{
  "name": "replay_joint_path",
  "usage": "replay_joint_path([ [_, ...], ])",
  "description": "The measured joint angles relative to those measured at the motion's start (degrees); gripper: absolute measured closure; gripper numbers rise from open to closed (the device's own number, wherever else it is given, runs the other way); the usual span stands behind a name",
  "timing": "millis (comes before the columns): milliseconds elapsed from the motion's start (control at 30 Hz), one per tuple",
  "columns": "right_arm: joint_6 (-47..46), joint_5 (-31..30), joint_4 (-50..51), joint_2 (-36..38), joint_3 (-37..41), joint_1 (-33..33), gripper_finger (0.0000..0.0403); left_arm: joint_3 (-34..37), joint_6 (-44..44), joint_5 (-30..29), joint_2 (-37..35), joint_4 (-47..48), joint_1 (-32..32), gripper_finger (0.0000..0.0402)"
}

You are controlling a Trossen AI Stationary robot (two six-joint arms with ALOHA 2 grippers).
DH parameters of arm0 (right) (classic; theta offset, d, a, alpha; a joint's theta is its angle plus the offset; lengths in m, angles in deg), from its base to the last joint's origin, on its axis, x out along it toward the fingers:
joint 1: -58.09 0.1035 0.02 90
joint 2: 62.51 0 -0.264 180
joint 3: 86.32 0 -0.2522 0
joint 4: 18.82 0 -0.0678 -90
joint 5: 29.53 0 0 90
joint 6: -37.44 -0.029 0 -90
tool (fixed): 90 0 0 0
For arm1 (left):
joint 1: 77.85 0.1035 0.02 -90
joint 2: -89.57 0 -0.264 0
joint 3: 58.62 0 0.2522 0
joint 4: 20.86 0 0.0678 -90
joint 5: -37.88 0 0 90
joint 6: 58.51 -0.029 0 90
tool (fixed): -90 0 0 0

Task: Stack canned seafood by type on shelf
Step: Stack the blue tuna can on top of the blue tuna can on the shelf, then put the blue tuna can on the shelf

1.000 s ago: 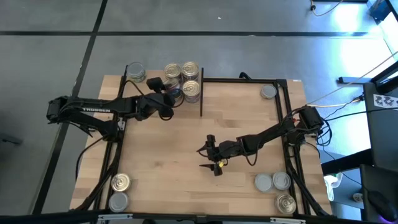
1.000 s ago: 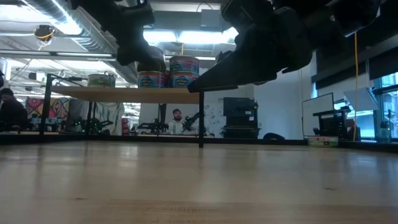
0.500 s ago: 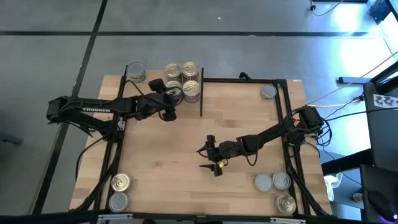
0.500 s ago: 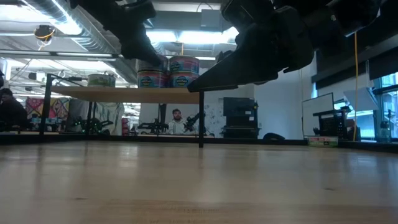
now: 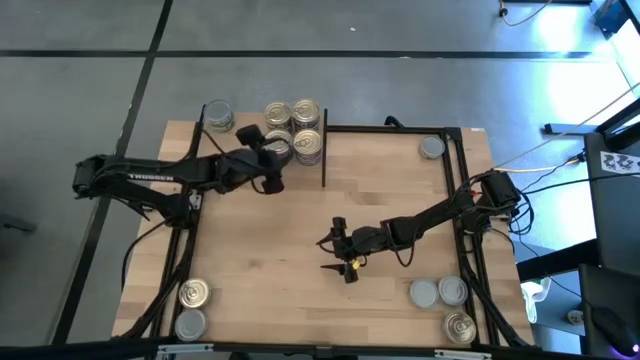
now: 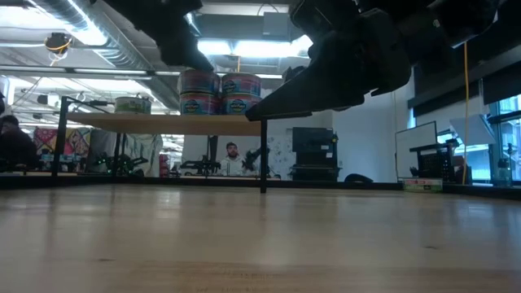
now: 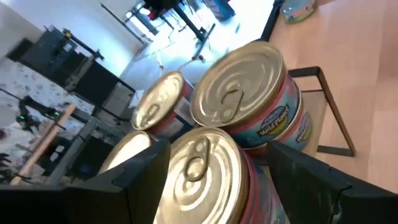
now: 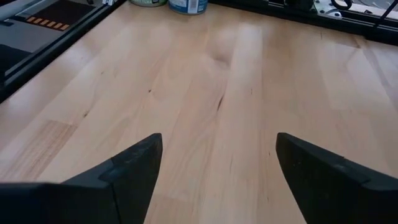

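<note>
Currently: left gripper [image 5: 272,160] fingers spread, released, beside stacked tins [image 5: 279,147] on shelf [image 6: 163,123]; withdraw straight to avoid toppling; right gripper [image 5: 345,267] spread, empty

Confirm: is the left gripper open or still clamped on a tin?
Open. The left gripper has its fingers spread either side of a gold-topped tin, not pressing it.

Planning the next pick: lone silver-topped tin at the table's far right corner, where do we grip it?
Probably the round side wall of the silver-topped tin, fingers straddling it from straight above. It stands upright and alone, but the black frame rail runs close beside it, so set the fingers parallel to that rail.
</note>
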Motion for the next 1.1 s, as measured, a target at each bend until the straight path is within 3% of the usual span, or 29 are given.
replay_joint_path([
  [233,0.5,0.0,1.0,0.0,0.0,0.0,0.0091,-0.1,-1.0,-0.8,-1.7,5.9,-0.6,0.0137],
  [500,0.5,0.0,0.8,0.0,0.0,0.0,0.0091,-0.1,-1.7,-1.0,-1.3,4.9,3.2,0.0137],
  [633,0.5,0.0,0.8,0.0,0.0,0.0,0.0091,-0.1,-0.4,-1.0,-1.3,3.5,2.2,0.0137],
  [933,0.5,0.0,1.1,0.0,0.0,0.0,0.0091,-0.1,7.3,-0.6,-3.4,6.4,-14.0,0.0137],
  [1100,0.5,0.0,1.1,0.0,0.0,0.0,0.0091,-0.1,21.7,8.8,-3.2,20.4,-26.0,0.0137],
])
